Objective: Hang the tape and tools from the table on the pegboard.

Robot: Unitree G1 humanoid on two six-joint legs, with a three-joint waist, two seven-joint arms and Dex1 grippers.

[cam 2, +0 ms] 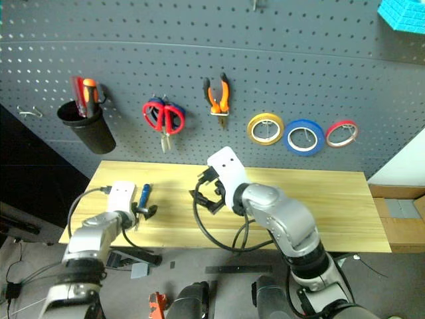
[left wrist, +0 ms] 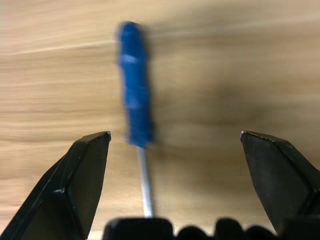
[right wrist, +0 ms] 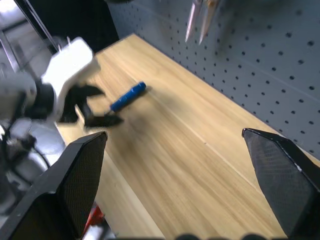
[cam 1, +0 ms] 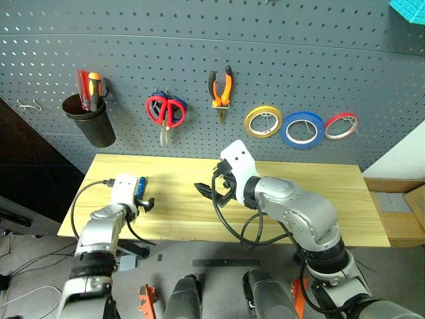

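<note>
The blue-handled screwdriver [left wrist: 134, 112] is lined up on the bench [cam 1: 299, 193] between the wide-open fingers [left wrist: 82, 175] of the left gripper [cam 1: 147, 200], ungrasped. The right gripper [cam 1: 211, 191] is held open and empty above mid-bench. A lower reach and a closing on the handle are judged next, before the pegboard [cam 1: 199, 53].

The pegboard [cam 1: 199, 40] is dark grey, dotted with a regular grid of small holes. On it hang red-handled scissors [cam 1: 166, 111], orange-and-black pliers [cam 1: 221, 90], and yellow [cam 1: 263, 121], blue [cam 1: 303, 129] and red [cam 1: 341, 125] tape rolls. The cup [cam 1: 89, 123] is black. The worktop [cam 1: 319, 199] is pale wood grain; the screwdriver [left wrist: 134, 112] has a blue handle.
</note>
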